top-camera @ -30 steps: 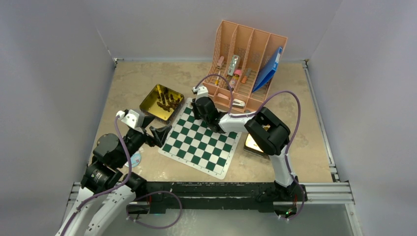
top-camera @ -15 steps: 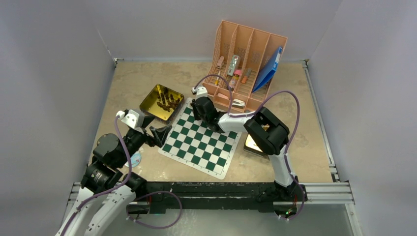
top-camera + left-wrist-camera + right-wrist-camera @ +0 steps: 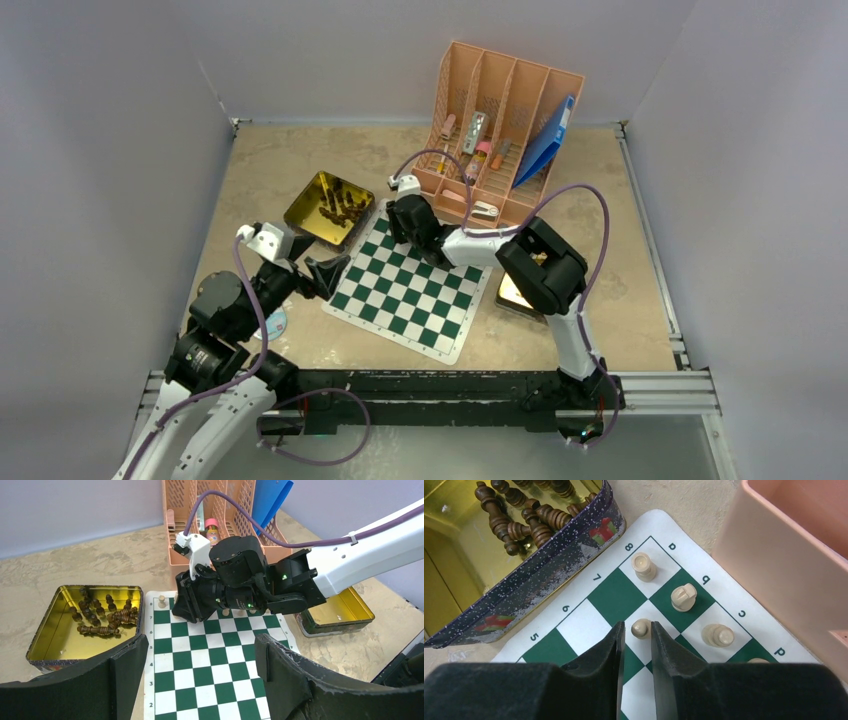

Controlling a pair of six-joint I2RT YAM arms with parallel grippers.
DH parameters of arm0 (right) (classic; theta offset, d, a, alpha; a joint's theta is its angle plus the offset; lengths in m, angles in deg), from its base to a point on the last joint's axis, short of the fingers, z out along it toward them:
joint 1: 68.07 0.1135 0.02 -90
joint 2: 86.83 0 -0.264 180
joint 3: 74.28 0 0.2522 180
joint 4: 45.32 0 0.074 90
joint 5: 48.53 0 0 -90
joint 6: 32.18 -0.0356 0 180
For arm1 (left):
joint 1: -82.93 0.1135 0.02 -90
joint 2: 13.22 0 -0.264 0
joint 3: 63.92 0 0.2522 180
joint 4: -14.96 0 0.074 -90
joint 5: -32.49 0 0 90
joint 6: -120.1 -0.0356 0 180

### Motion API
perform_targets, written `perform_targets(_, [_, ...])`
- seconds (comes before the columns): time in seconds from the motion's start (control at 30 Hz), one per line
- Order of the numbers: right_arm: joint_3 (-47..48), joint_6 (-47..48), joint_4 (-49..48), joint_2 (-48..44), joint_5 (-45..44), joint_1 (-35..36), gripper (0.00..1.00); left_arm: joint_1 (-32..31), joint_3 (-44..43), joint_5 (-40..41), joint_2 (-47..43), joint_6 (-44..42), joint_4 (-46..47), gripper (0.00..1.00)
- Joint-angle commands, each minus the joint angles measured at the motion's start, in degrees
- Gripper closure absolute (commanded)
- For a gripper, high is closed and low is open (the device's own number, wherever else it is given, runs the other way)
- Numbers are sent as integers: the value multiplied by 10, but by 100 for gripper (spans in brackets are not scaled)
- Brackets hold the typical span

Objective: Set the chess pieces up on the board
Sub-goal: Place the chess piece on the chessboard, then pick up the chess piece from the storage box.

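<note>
The green and white board point(image 3: 410, 285) lies mid-table. My right gripper point(image 3: 638, 627) hangs over its far left corner, jaws narrowly open. A pale tan pawn point(image 3: 640, 629) stands upright on a white square between the fingertips, with a thin gap on each side. More pale pieces stand on the back row, among them a rook point(image 3: 644, 566), a knight point(image 3: 683, 597) and a bishop point(image 3: 718, 635). Dark brown pieces point(image 3: 100, 617) lie heaped in a gold tin point(image 3: 305, 205). My left gripper point(image 3: 200, 670) hovers wide open and empty over the board's left edge.
A pink desk organizer point(image 3: 500, 130) with markers and a blue folder point(image 3: 545, 140) stands just behind the board, close to my right wrist. A second gold tin point(image 3: 345, 612) sits at the board's right side, partly under the right arm.
My right gripper's jaws have parted slightly, freeing the pale pawn on its square. The right gripper has dipped a little. The left arm has stayed still.
</note>
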Motion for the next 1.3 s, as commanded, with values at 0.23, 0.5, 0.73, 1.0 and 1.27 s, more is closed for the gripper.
perform_targets(0.23, [27,-37,74,-82,13,3,69,3,-21,-4,7,9,0,22])
perform_targets(0.5, [-6,-49,113,-164,40,2,68,3,-18,-7,38,8,3,19])
perform_targets(0.73, [-92,-94,169,-275,58,-10,68,2,-13,-43,114,4,8,13])
perform_targets(1.0, [-224,-145,228,-472,150,-139,69,2,-25,-138,218,7,-9,13])
perform_targets(1.27, [-287,-221,296,-582,42,-236,68,2,-22,-130,218,-12,-19,13])
